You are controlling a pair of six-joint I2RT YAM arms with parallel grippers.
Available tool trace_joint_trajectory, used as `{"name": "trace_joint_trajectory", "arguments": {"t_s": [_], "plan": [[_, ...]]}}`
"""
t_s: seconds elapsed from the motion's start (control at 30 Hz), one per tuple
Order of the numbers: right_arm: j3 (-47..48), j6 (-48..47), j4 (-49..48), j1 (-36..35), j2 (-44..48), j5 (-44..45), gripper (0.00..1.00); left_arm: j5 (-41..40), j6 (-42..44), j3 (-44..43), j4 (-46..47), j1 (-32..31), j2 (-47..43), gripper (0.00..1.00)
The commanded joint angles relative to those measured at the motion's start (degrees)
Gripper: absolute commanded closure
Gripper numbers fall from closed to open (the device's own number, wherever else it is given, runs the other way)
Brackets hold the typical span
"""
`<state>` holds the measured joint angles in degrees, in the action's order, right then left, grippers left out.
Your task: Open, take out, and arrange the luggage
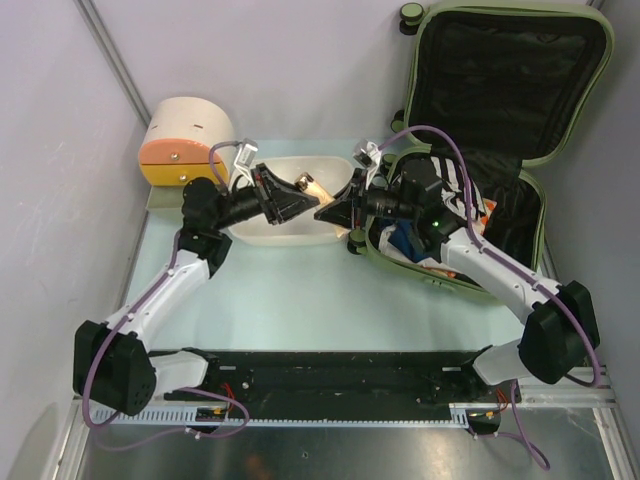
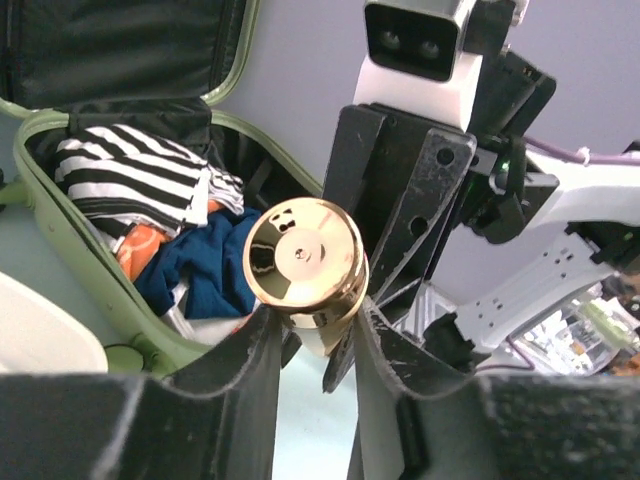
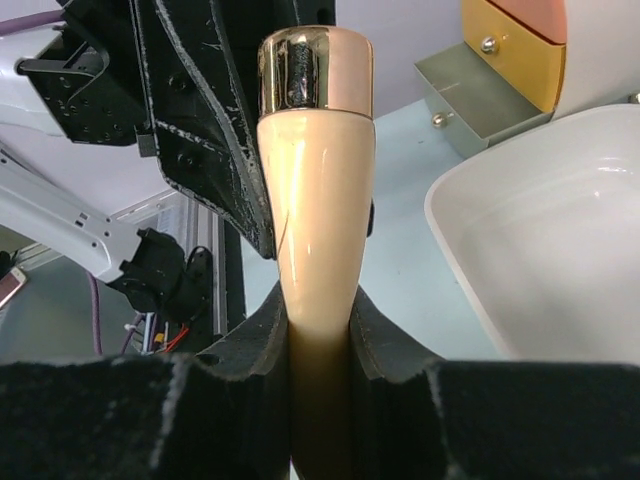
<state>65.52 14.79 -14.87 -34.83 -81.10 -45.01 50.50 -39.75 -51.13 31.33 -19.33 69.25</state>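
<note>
Two claws, one bottle (image 3: 315, 200): right claw (image 3: 320, 320) clamps its cream body, left claw (image 2: 310, 320) is closing just below the gold cap; axis runs claw to claw. Luggage (image 1: 510, 80) lies open just right of both, right arm nearer.

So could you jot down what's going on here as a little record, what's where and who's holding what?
luggage: open, lid raised, far right of the table
inside it: striped garment, blue garment, other clothing
bottle: cream, held in the air between the two arms
right jaws: closed on the bottle's body
left jaws: closing just below its gold cap
white tub: on the table, left of the luggage
drawer box: far left corner
</note>
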Motion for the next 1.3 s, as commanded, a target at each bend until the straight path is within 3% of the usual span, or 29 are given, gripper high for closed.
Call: {"name": "trace_joint_trajectory", "arguments": {"t_s": [0.0, 0.07, 0.13, 0.17, 0.2, 0.27, 0.33, 0.43, 0.57, 0.77, 0.9, 1.0, 1.27], "plan": [[2.2, 1.2, -5.2, -0.7, -1.0, -0.9, 1.00, -1.3, -3.8, -3.5, 5.4, -0.4, 0.6, 0.75], [2.3, 1.5, -5.5, -0.6, -1.2, -0.7, 1.00, -1.3, -4.4, -3.6, 5.7, -0.3, 0.7, 0.83], [2.2, 1.9, -5.8, -0.4, -1.4, -0.3, 1.00, -1.7, -5.2, -3.2, 6.2, -0.2, 0.5, 0.97], [2.3, 2.4, -5.8, -0.4, -1.4, 0.3, 0.96, -2.5, -6.6, -2.9, 6.3, -0.1, 0.4, 1.00], [2.3, 2.6, -5.6, -0.2, -1.4, 0.5, 0.90, -3.0, -7.4, -2.6, 6.7, 0.3, 0.2, 1.00], [2.2, 2.7, -5.3, 0.5, -1.3, 0.9, 0.63, -4.4, -10.6, -1.6, 6.9, 1.4, 0.2, 1.00], [2.2, 2.6, -4.6, 1.9, -0.9, 1.3, 0.44, -5.3, -12.5, -0.3, 7.0, 4.6, -0.2, 1.00], [2.2, 1.3, -2.1, 4.0, -0.3, 3.0, 0.29, -6.5, -15.4, 2.8, 6.9, 11.1, -0.1, 1.00], [2.2, -2.7, 3.8, 8.1, 0.9, 5.7, 0.22, -8.8, -17.8, 6.8, 1.9, 23.1, -0.2, 1.00], [2.2, -8.5, 10.6, 11.9, 2.2, 7.4, 0.20, -15.7, -18.6, 7.8, -14.1, 38.5, 4.3, 1.00], [2.2, -10.5, 12.4, 13.0, 2.4, 7.8, 0.20, -21.0, -17.6, 4.1, -20.4, 42.3, 8.3, 1.00], [2.3, -11.3, 12.4, 13.6, 2.3, 7.7, 0.20, -25.5, -14.1, -3.4, -27.3, 43.0, 12.6, 1.00], [2.2, -11.5, 12.3, 14.5, 1.2, 6.8, 0.20, -27.5, -12.9, -12.1, -27.5, 45.2, 22.0, 1.00]]}}
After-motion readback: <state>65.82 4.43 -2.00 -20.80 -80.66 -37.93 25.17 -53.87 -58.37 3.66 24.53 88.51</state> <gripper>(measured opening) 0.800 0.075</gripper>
